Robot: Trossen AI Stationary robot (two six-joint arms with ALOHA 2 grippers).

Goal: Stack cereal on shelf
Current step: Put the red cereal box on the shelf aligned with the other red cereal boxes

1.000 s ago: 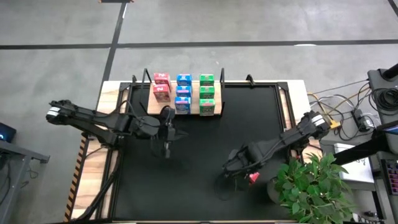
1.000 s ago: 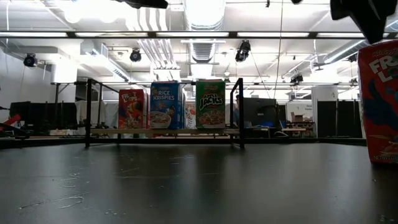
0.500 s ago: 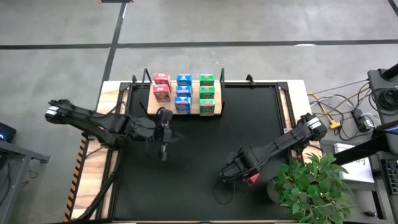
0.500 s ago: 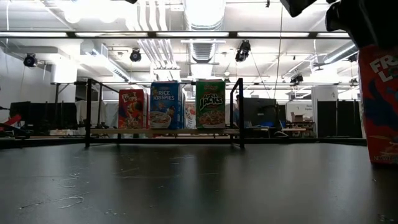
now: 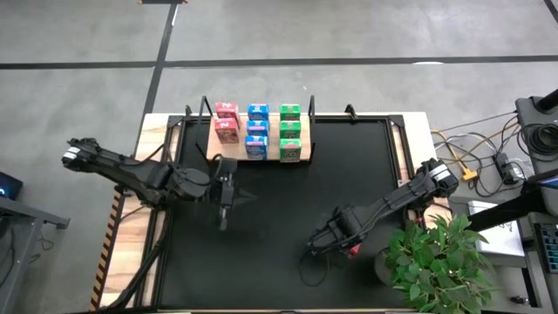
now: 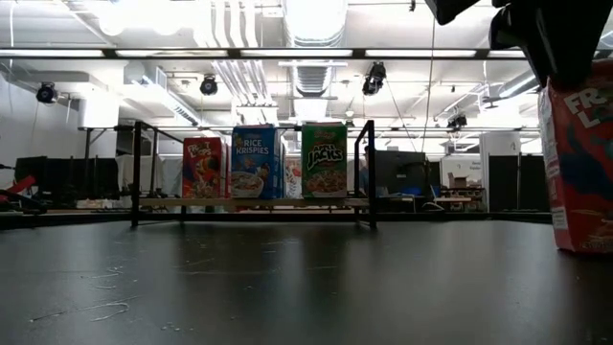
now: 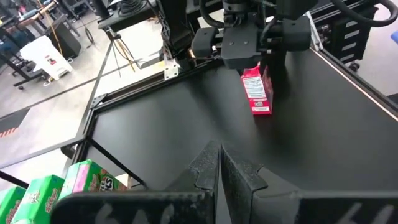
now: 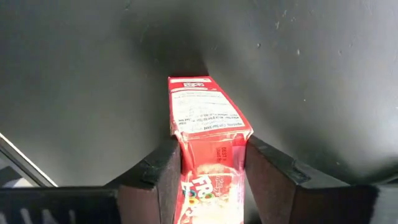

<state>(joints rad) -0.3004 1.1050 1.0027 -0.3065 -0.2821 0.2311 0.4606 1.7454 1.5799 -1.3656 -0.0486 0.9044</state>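
Note:
A red cereal box (image 8: 205, 118) stands on the black mat at the near right, also seen in the high view (image 5: 353, 250) and the low view (image 6: 579, 163). My right gripper (image 8: 210, 148) points down over it, shut on its top end. The wooden shelf (image 5: 207, 148) lies at the table's far side and carries several pink, blue and green cereal boxes (image 5: 257, 129) upright in rows. My left gripper (image 7: 219, 168) hovers shut over the mat just near of the shelf (image 5: 228, 199), holding nothing. My right gripper pinches the red box between its two fingers on two opposite faces just below the top (image 8: 177, 134). The fingers come from above, pointing down. The box is upright with its bottom (image 6: 584, 247) on the mat.
A potted plant (image 5: 436, 262) stands at the table's near right corner, close to the right arm. Thin black posts (image 6: 364, 172) rise at the shelf's ends. The mat's middle (image 5: 288, 209) lies bare between the two arms.
My right gripper has sunk over the red box and closed its fingers onto it; the box has shifted slightly on the mat. My left gripper has drawn back a little toward the table's left edge, still shut.

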